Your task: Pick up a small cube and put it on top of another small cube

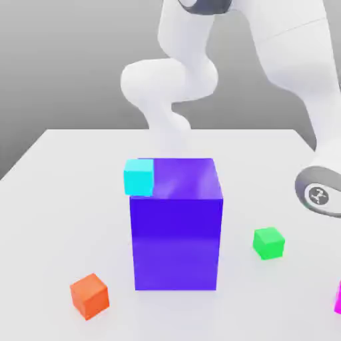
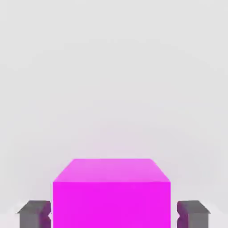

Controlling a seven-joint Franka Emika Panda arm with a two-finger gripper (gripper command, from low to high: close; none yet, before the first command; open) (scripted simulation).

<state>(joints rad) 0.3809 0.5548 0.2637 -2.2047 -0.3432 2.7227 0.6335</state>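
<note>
Claw (image 2: 111,213) is open around the pink cube (image 2: 111,196): hand view has a dark finger (image 2: 34,213) on each side of it, both clear of the cube's side faces, a small gap visible at each. Cube sits square between them, top face and near face showing, plain magenta-pink. Pale desk (image 2: 111,67) lies behind the cube in that view; can't tell from it whether the cube is resting on the desk or off it. In the exterior view a sliver of the same pink (image 1: 338,298) is at the right edge, low down near the desk's front, with the arm's wrist section (image 1: 320,193) above it and the white links running up and back to the base behind the big block. Big blue-purple block (image 1: 176,226) stands mid-desk, well apart from the pink cube. Cyan cube (image 1: 139,176) sits at the block's upper corner on the exterior view's left; can't tell if it's on the block or behind it. Green cube (image 1: 268,242) is on the desk between block and pink cube. Orange cube (image 1: 89,296) is near the front on the exterior view's left.
</note>
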